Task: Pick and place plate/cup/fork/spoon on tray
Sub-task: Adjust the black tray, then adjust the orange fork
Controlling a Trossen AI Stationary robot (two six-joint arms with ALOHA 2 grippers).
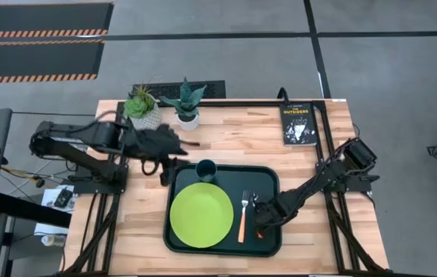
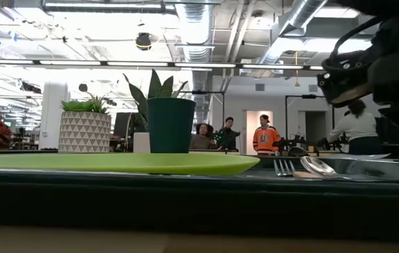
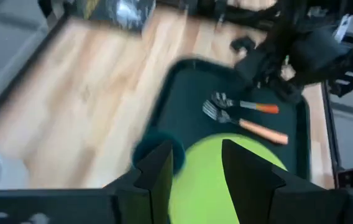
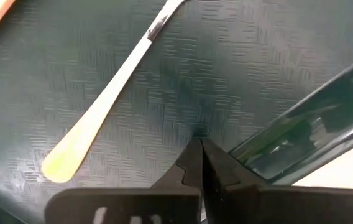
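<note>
Nearby, plant pots (image 1: 157, 110), book (image 1: 298, 123); right pincer (image 1: 260, 224) beside fork (image 1: 243, 217)

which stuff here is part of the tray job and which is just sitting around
Part of the job: tray, plate, cup, fork, spoon; all four already sit on the tray.

Just lying about: two potted plants and a black book at the table's far edge.

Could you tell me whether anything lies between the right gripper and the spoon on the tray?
Nothing visible does. The right gripper sits low over the tray right beside the spoon, fingers shut and empty; the fork lies on the spoon's far side.
</note>
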